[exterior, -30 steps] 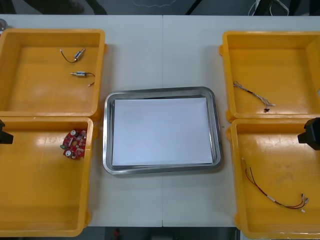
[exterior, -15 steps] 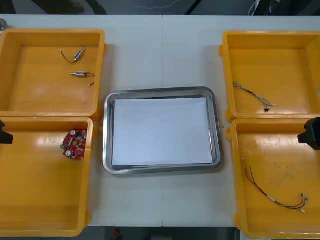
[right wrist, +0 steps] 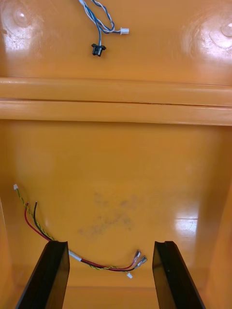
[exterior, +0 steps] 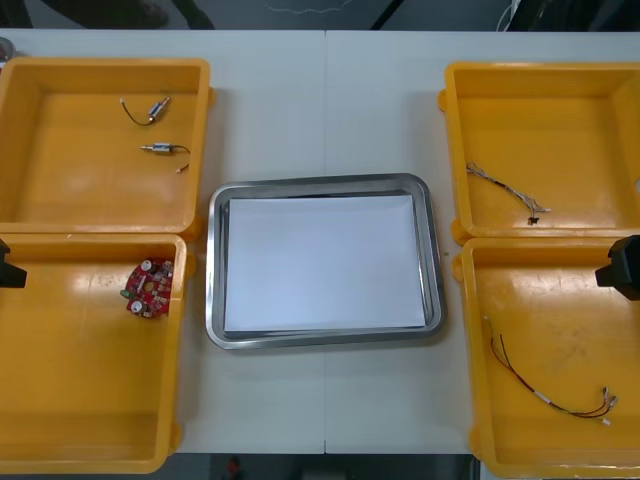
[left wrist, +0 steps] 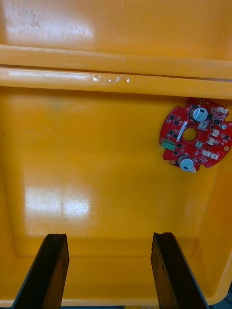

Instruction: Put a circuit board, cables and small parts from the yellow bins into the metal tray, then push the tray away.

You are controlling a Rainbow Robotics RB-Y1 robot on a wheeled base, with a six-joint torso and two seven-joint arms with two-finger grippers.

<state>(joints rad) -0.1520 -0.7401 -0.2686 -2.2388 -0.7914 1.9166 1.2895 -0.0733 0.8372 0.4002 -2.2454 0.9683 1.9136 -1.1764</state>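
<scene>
Four yellow bins: two stand at each side of the light table, namely the far left bin, near left bin, far right bin and near right bin.
Metal tray: lies between the bins at mid-table, white inside.
Circuit board: round and red, flat in the near left bin, close to the wall nearest the tray.
Small metal parts: two pieces with short leads, well apart from the board, in the far left bin.
Blue and white cable: stretched across the far right bin's floor.
Red and yellow cable: curved along the near right bin's floor, its connector end well below the right fingers.
Left gripper: fingers spread, holding nothing, over the near left bin's outer side, short of the board.
Right gripper: fingers spread, holding nothing, above the near right bin.
Change over the last second: none visible; both grippers, the tray and every part sit where they were.
</scene>
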